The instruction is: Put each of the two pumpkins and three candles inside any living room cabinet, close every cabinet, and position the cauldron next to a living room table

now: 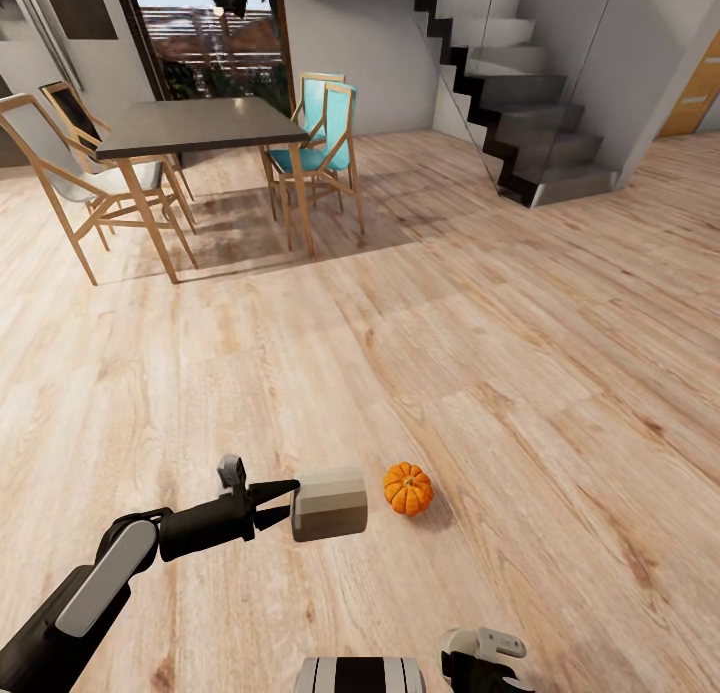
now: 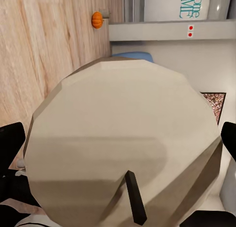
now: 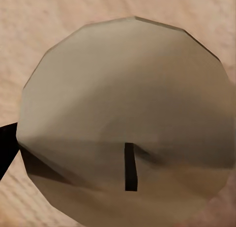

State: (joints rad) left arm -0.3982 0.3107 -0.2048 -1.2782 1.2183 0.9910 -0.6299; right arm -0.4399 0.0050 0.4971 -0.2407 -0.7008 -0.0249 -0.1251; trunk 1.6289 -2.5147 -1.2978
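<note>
Left gripper clamps a beige candle above the wood floor, just beside a pumpkin. Right gripper grips another candle.

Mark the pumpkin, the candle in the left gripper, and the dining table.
pumpkin (image 1: 408, 489): head view, middle of its orange body on the floor.
candle (image 1: 330, 504): head view, side wall of the beige cylinder.
left gripper (image 1: 285, 504): head view, between its fingertips at the candle.
dining table (image 1: 200, 125): head view, dark tabletop.
</note>
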